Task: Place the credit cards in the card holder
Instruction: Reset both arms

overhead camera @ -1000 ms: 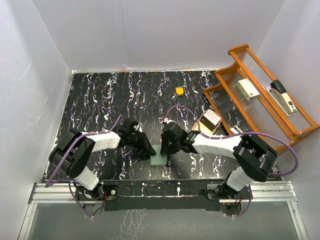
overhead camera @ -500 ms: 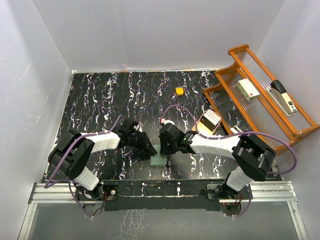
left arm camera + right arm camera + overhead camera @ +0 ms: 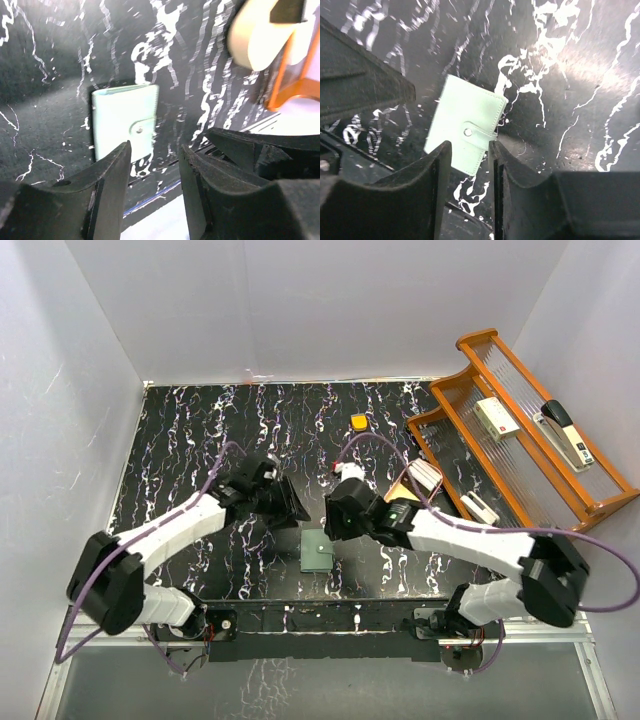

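Observation:
The card holder (image 3: 318, 551) lies closed and flat on the black marbled table, snap tab fastened, near the front edge. It shows pale green in the left wrist view (image 3: 125, 122) and in the right wrist view (image 3: 465, 130). My left gripper (image 3: 291, 506) hovers up-left of it, open and empty (image 3: 155, 150). My right gripper (image 3: 336, 526) hovers just above and behind it, open and empty (image 3: 469, 150). A white slatted thing sits in the tan wooden stand (image 3: 402, 490), partly hidden behind my right arm.
An orange wooden rack (image 3: 455, 455) stands at the right with a stapler (image 3: 565, 430) and a small box (image 3: 495, 415) on it. A small orange block (image 3: 358, 422) sits mid-table towards the back. White walls close off the left, back and right.
Both grippers have opened and lifted away from the card holder, the left one moving up-left and the right one back. The holder now lies free and closed on the table.

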Motion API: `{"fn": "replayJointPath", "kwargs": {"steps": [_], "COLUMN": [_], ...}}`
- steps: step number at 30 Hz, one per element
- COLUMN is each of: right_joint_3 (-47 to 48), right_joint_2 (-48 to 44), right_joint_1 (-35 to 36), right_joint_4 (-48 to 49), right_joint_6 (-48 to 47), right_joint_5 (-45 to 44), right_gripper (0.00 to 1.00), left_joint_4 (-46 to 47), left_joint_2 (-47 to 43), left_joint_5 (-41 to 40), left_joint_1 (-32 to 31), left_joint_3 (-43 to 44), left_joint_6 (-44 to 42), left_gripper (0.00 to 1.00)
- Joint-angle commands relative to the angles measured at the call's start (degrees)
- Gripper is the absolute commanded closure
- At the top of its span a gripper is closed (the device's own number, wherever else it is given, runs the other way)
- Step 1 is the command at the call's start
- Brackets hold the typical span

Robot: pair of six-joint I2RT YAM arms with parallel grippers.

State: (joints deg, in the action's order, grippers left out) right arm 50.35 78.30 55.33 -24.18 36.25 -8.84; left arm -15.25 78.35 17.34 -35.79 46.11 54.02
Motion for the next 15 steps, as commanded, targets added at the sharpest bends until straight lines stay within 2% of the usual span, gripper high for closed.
{"fn": "replayJointPath", "kwargs": {"steps": [1,6,7,8,9,10,11,12,15], "right_joint_3": [4.7,10.4,11.3,12.1,12.8,13.4,14.4,15.2,15.9], "right_joint_2": [-9.3,-15.7,-16.9,-18.1,-19.1,-20.1,-20.8,-21.5,-23.7], "right_joint_1": [-0.1,-0.1,-0.2,-0.1,-0.1,-0.1,-0.2,-0.1,-0.2], "right_joint_4": [-1.7,-6.6,-7.2,-7.6,-8.0,-8.3,-8.7,-9.3,-9.8], "right_joint_6": [-0.4,-2.3,-2.6,-2.9,-3.1,-3.3,-3.3,-3.2,-2.2], "right_joint_5": [-5.6,-7.5,-7.7,-8.0,-8.2,-8.4,-8.5,-8.5,-7.6], "right_gripper": [0.62,0.54,0.52,0.48,0.44,0.35,0.14,0.03,0.02], "left_joint_4": [-11.7,-19.6,-21.1,-22.4,-23.3,-24.1,-24.9,-25.3,-25.1], "left_joint_2": [-8.5,-15.0,-15.9,-16.9,-17.8,-18.7,-19.5,-20.4,-23.3], "left_joint_5": [-8.5,-15.2,-16.2,-17.1,-17.7,-18.3,-18.7,-18.9,-19.0], "left_joint_1": [0.1,0.0,0.0,0.0,0.1,0.0,0.0,0.1,0.0], "left_joint_3": [7.6,16.5,18.5,20.1,21.8,23.1,24.3,25.4,26.4], "left_joint_6": [-3.9,-7.5,-8.2,-9.1,-9.9,-10.6,-11.2,-11.8,-12.9], "left_gripper": [0.56,0.48,0.4,0.14,0.03,0.02,0.01,0.01,0.01]}}
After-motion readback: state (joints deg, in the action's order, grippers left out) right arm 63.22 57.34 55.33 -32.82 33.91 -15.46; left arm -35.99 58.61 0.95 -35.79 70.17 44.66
